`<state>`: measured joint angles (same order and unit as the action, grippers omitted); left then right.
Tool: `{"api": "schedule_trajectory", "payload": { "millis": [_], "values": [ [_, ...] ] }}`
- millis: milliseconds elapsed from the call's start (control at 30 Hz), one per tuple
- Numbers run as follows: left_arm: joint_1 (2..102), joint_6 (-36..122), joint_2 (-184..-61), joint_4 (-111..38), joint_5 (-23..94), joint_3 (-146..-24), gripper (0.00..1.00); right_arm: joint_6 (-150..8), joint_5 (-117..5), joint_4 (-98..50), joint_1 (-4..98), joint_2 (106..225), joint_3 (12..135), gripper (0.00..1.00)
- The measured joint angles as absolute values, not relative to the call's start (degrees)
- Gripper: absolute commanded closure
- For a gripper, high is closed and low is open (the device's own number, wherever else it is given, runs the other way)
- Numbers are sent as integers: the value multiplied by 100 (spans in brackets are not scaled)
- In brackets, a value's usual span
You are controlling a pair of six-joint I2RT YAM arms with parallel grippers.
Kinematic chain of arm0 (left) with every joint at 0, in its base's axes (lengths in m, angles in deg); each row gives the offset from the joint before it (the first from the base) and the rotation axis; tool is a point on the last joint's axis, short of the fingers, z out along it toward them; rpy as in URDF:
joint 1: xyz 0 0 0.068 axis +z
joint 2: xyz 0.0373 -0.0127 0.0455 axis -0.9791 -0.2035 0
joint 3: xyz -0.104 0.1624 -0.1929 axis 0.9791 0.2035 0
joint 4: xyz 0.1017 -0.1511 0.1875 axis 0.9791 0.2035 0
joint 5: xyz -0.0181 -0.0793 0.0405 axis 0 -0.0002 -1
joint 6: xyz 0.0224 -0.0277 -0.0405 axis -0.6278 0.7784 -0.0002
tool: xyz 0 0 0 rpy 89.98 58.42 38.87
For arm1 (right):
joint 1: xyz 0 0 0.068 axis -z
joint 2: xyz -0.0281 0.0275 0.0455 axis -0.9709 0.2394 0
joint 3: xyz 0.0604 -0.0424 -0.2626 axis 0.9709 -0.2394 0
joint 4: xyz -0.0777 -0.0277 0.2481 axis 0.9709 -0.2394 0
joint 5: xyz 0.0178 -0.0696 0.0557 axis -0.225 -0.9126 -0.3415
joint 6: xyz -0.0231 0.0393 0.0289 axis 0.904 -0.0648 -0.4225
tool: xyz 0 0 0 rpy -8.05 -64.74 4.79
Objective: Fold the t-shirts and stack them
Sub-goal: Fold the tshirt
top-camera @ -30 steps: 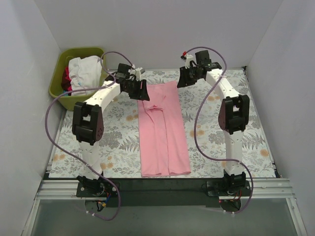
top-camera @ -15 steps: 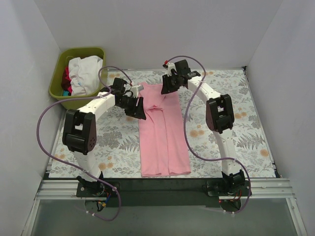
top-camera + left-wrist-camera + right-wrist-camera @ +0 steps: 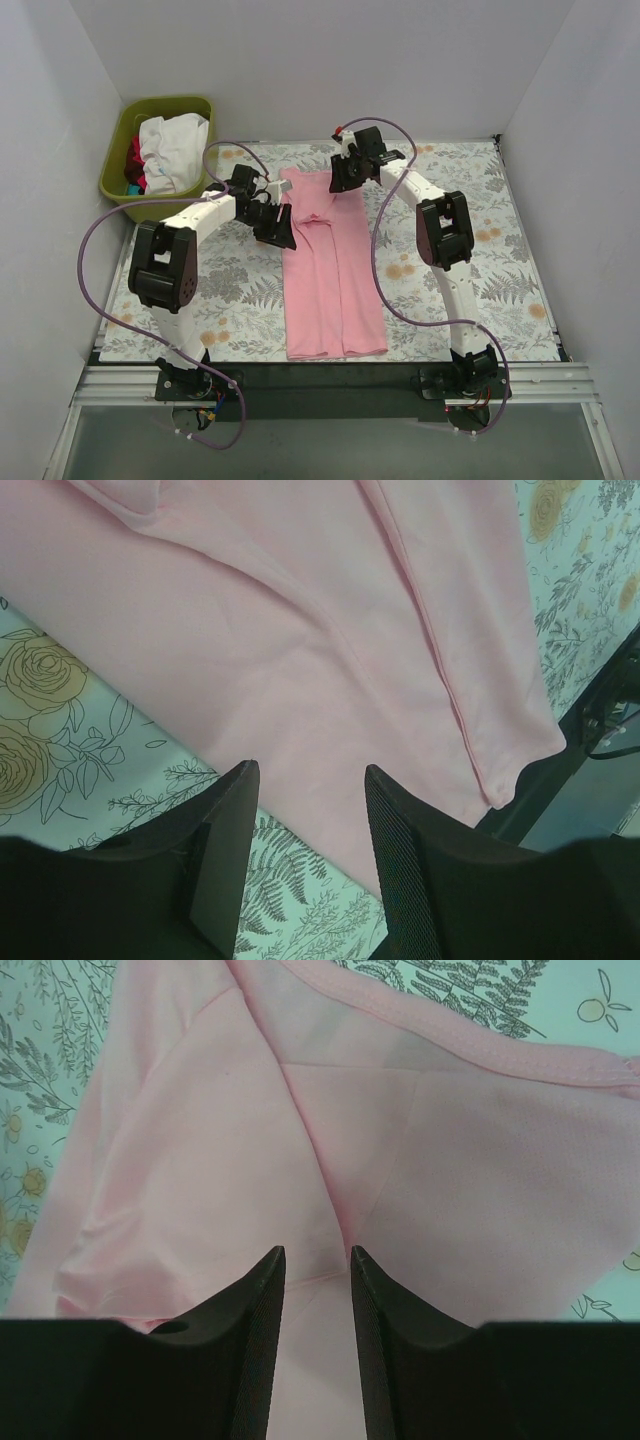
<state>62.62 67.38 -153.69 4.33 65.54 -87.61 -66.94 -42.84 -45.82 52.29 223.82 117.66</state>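
A long pink cotton t-shirt (image 3: pixel 335 285), folded into a narrow strip, lies flat on the floral-patterned table (image 3: pixel 470 290). The left pincer (image 3: pixel 281 229) hangs spread over the shirt's left edge. The right pincer (image 3: pixel 342 180) hangs spread over its far end.

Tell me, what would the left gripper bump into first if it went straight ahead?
The left gripper would probably meet the pink t-shirt first, close to its edge, though depth is unclear.
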Motion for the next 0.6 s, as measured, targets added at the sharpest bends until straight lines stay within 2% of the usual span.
{"api": "schedule_trajectory", "payload": {
  "millis": [367,400,533,600],
  "values": [
    [6249,6740,-15454,404,6386,-8694,55,-6696,-4295,-4578,5229,22520,11668,66],
    [6249,6742,-15454,402,6373,-8694,55,-6694,-4288,-4576,5229,22520,11668,68],
    [6249,6747,-15454,378,6335,-8694,55,-6701,-4236,-4565,5229,22520,11668,96],
    [6249,6753,-15456,367,6305,-8691,55,-6703,-4212,-4563,5229,22520,11668,99]
  ]
}}
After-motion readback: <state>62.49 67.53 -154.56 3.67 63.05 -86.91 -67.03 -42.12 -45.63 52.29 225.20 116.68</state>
